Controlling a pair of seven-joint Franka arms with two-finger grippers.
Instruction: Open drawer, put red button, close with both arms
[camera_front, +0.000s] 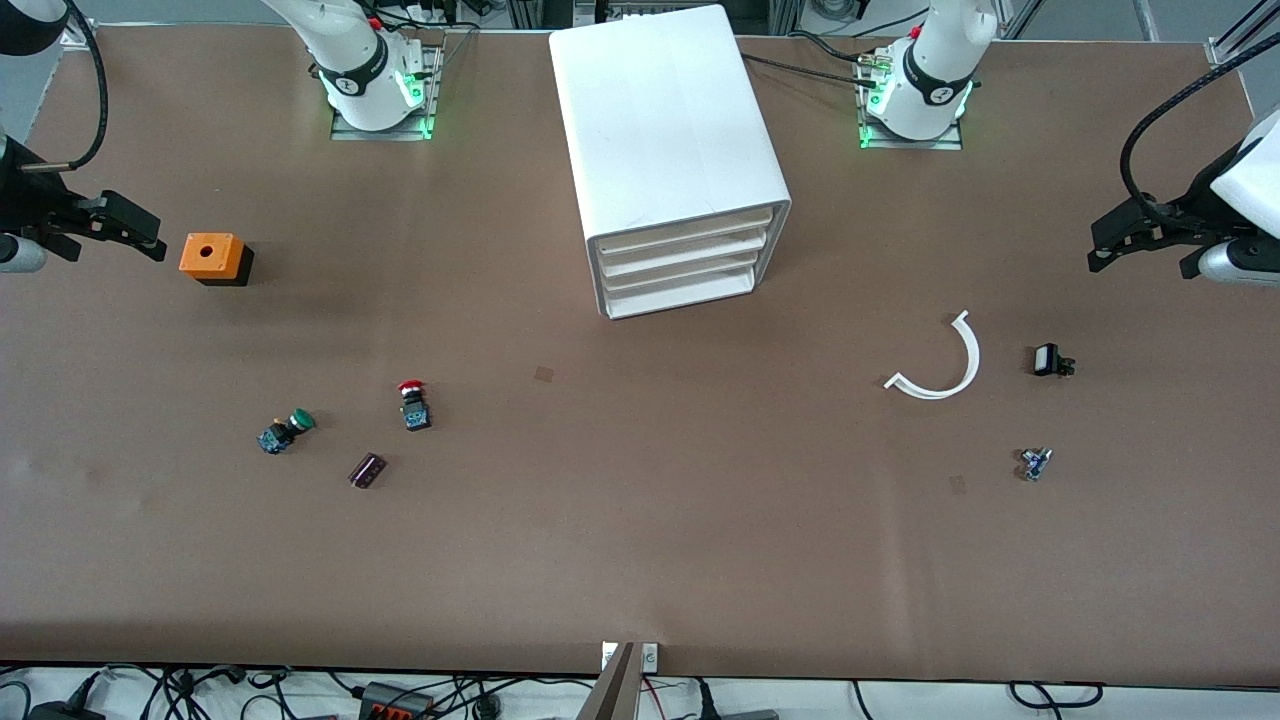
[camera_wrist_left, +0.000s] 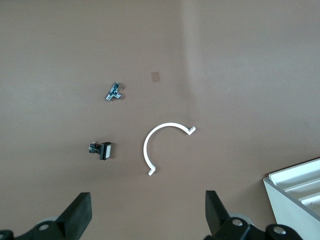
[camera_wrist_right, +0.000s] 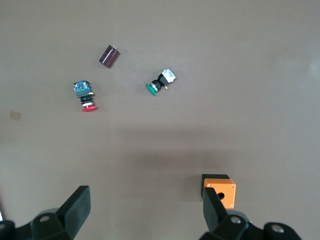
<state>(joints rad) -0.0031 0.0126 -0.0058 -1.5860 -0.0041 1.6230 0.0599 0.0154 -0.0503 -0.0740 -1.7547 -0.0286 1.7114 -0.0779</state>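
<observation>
The red button (camera_front: 412, 403) stands on the table toward the right arm's end, beside a green-capped switch (camera_front: 286, 431); it also shows in the right wrist view (camera_wrist_right: 85, 96). The white drawer cabinet (camera_front: 672, 156) stands mid-table with all its drawers shut; its corner shows in the left wrist view (camera_wrist_left: 299, 192). My right gripper (camera_front: 118, 232) is open and empty, up in the air beside the orange box (camera_front: 214, 258). My left gripper (camera_front: 1135, 238) is open and empty, up in the air at the left arm's end.
A dark purple part (camera_front: 367, 469) lies near the red button. A white curved strip (camera_front: 942, 362), a small black-and-white switch (camera_front: 1050, 360) and a small blue-metal part (camera_front: 1035, 462) lie toward the left arm's end.
</observation>
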